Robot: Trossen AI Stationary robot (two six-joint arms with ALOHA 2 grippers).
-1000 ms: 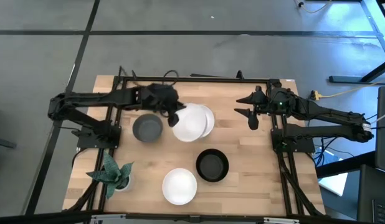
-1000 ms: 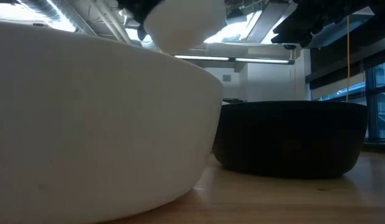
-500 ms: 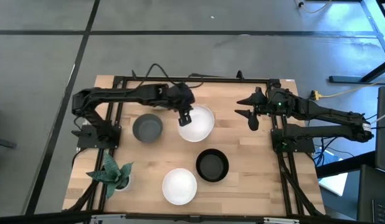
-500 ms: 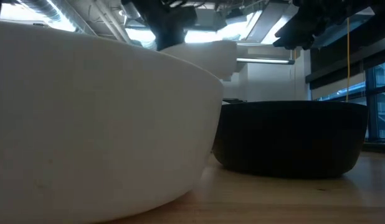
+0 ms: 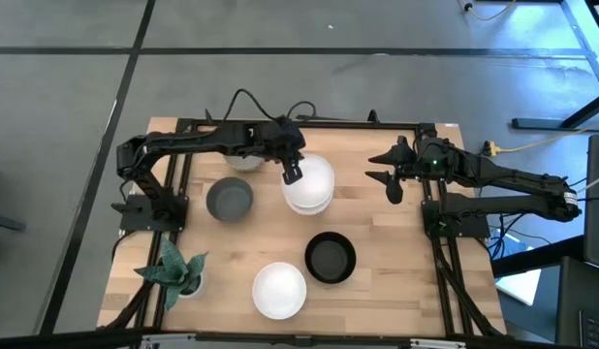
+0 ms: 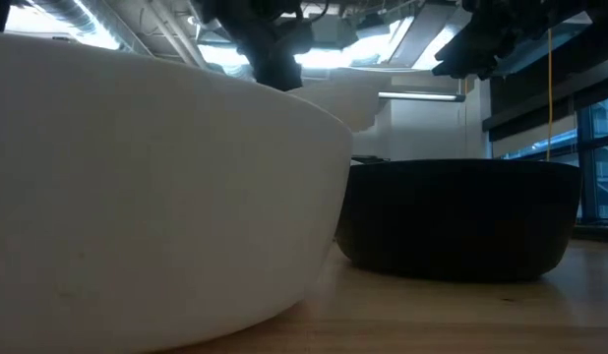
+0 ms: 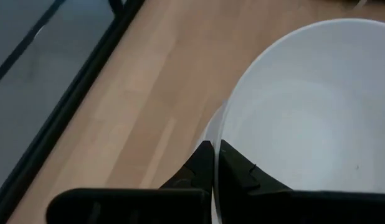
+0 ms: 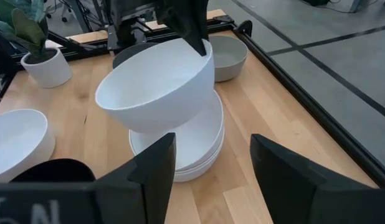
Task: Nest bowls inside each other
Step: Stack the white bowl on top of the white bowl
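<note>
Since a second ago the left arm has carried its white bowl [image 8: 156, 93] farther across, and it now hangs tilted right over the white stack [image 8: 186, 146], whose bowls cannot be counted. Left pincer [image 5: 292, 173] is pinching that bowl's rim, fingers [image 7: 205, 165] pressed tight either side of the wall. Right pincer [image 5: 388, 180] waits spread open above the bench [image 5: 396, 242], well clear of the bowls. Count in the high view: one dark grey bowl [image 5: 229, 199], one paler grey bowl [image 8: 227, 56] at the back edge, one black bowl [image 5: 330, 258], one lone white bowl [image 5: 279, 290] near the front. One potted plant [image 5: 176, 270] sits at the front-left corner. Some lettering shows on the right pincer.
</note>
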